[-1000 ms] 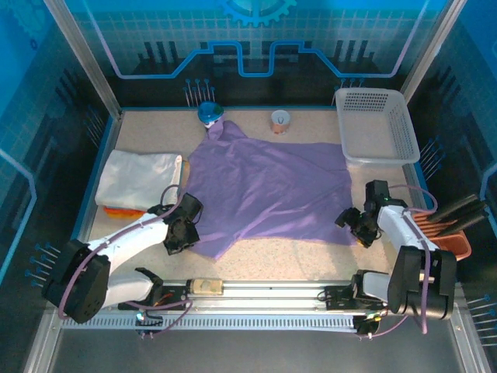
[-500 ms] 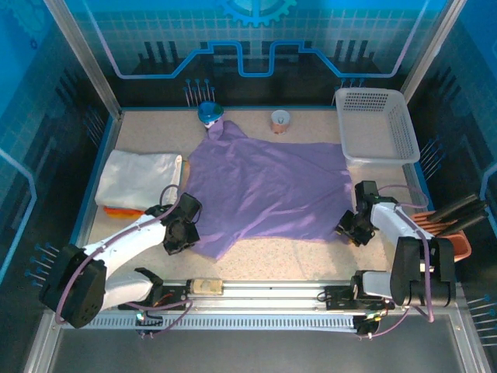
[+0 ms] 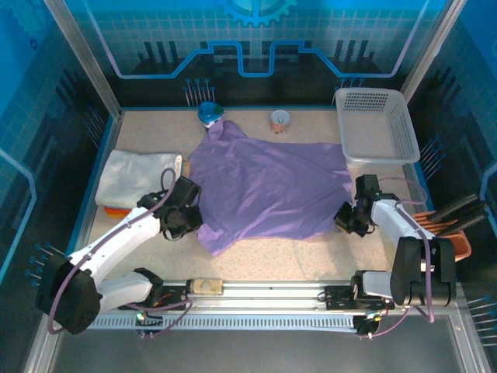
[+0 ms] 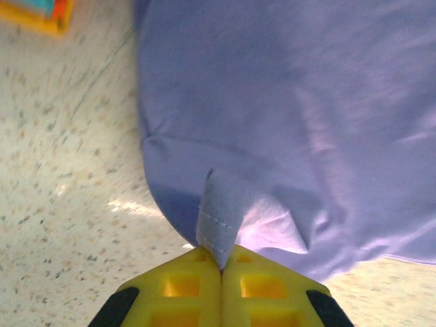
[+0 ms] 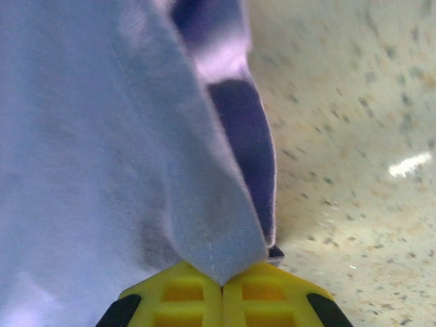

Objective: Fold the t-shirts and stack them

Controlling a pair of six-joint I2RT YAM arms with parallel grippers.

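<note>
the white shirt lies folded at the left side of the desk, resting on an orange shirt of which just a folded edge peeks out beneath. that pile looks done. the purple shirt is the one in hand. it is spread over the middle of the desk, wrinkled, with its far end running up to a point near the back edge, and no clean fold shows in it yet.

the left end effector sits at the shirt's near left edge. the left wrist view shows its yellow fingers pressed together with a hem of purple cloth pinched between them. the right end effector is at the near right corner, likewise clamped tight on a ridge of the cloth, its fingers meeting with the fabric rising out of the seam.

by my reading, two shirts are folded and stacked, and the third is at the very start of its fold, with both near corners gripped and ready to be carried over. what is left is the folds themselves, then setting the purple shirt on the pile at the left. the basket stands at the far right, near the shirt's far right corner, and plays no part so far.
</note>
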